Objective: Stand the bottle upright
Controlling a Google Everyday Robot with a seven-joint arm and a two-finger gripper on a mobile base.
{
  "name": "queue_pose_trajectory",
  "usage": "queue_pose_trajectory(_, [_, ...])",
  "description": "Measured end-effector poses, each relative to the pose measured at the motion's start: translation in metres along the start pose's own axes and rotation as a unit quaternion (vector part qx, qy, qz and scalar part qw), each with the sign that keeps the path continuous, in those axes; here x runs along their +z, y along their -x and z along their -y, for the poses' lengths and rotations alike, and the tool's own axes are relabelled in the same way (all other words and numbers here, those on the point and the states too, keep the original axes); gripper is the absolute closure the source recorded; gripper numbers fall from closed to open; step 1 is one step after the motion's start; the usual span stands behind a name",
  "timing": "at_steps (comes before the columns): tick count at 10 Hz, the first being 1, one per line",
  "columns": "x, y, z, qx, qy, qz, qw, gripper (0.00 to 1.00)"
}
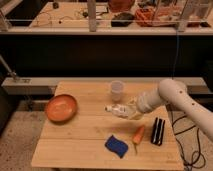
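The small clear-whitish bottle (115,109) is held on its side above the wooden table (85,135), its white cap pointing left, just in front of the translucent plastic cup (116,91). My gripper (129,111) is at the bottle's right end, well above the table, at the tip of the white arm (175,96) that reaches in from the right. The bottle's right part is hidden by the gripper.
An orange bowl (61,107) sits at the table's left. A blue sponge (116,145), a carrot (138,134) and a black ridged object (158,131) lie at the front right. A dark shelf and cluttered bench stand behind.
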Motion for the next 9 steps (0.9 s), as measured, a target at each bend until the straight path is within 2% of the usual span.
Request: queue_pose_trajectory(9, [-0.0026, 0.0105, 0.0012, 0.006, -0.014, 0.046, 0.9988, 0.97])
